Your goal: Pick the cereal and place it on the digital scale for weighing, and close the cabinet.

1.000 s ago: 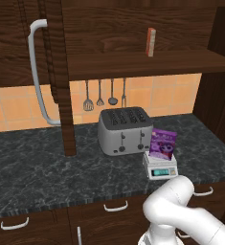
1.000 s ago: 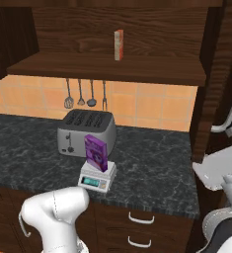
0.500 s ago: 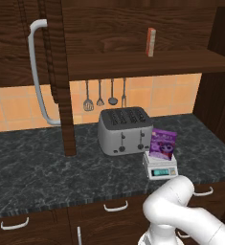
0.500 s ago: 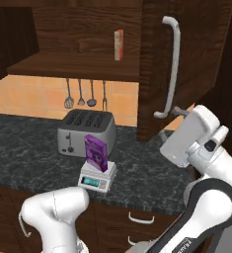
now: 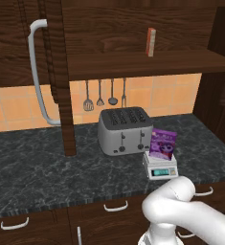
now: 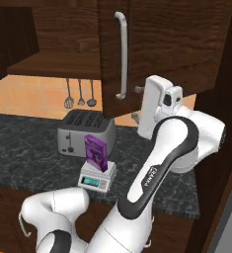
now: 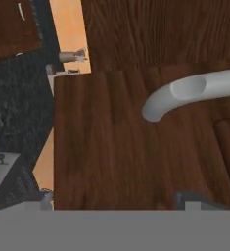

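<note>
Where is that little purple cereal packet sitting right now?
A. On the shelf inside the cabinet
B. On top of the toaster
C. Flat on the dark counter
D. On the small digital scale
D. The cereal stands upright on the top plate of the digital scale, right beside the silver toaster; the right base view shows the same packet on the scale.

Kitchen, marble-look counter (image 5: 37, 167), silver toaster (image 5: 123, 130), hanging utensils (image 5: 104, 93), dark wood cabinet (image 6: 162, 44)
</note>
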You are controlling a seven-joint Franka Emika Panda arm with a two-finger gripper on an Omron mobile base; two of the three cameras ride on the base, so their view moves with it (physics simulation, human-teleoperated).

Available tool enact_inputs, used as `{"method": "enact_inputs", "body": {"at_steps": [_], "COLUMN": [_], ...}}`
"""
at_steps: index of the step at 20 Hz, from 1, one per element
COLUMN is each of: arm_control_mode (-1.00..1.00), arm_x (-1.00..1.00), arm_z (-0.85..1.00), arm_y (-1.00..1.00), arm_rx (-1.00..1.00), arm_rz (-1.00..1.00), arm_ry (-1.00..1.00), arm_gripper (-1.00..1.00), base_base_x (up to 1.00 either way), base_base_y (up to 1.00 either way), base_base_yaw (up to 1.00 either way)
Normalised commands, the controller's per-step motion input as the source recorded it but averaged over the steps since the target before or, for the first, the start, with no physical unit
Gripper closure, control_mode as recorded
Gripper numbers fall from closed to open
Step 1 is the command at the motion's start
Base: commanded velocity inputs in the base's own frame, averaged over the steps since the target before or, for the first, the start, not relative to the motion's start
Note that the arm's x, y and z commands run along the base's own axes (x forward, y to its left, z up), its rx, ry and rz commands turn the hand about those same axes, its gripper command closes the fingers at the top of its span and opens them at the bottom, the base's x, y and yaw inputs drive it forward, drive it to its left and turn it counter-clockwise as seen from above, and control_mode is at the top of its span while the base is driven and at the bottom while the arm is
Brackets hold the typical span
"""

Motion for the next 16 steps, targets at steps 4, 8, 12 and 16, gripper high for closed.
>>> {"method": "enact_inputs", "body": {"at_steps": [4, 8, 12, 16], "arm_control_mode": [-1.00, -1.00, -1.00, -1.00], "arm_x": [1.00, 1.00, 1.00, 1.00], "arm_z": [0.00, 0.30, 0.23, -0.11], "arm_y": [0.79, 0.18, 0.14, 0.04], "arm_rx": [-0.08, -0.07, -0.12, -0.11], "arm_rz": [-0.19, -0.04, 0.00, 0.00], "arm_ry": [0.02, 0.43, 0.40, -0.19], "arm_gripper": [-1.00, -1.00, -1.00, -1.00], "base_base_x": [0.00, 0.00, 0.00, 0.00], "base_base_y": [0.00, 0.00, 0.00, 0.00], "base_base_yaw": [0.00, 0.00, 0.00, 0.00]}}
